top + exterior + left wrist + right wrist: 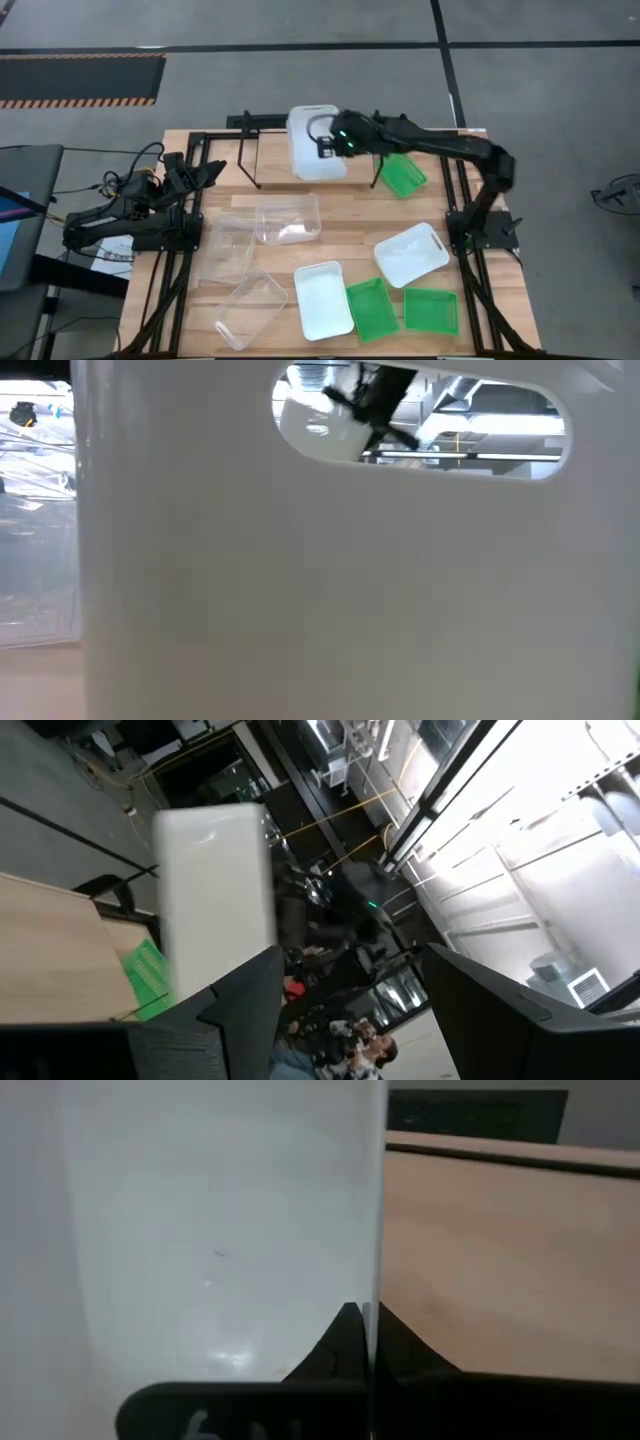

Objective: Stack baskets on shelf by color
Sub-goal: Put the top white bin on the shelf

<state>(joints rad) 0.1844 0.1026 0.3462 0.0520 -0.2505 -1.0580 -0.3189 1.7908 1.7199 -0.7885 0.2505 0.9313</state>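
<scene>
Right gripper (pixel 322 143) clamped on white basket (pixel 315 150) rim at 12 o'clock over shelf (pixel 500 1250). Risk: thin rim grip slipping, basket tipping off. Left gripper (pixel 215 170) parked at 9 o'clock, looks open.

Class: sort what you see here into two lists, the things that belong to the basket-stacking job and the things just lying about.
Job:
white basket in right claw
shelf
white baskets
green baskets
clear baskets

Lying about:
cables
papers

White basket (pixel 215 895) held aloft by the far arm (pixel 340 905), green basket (pixel 148 975) on wooden board (pixel 50 950)
</scene>
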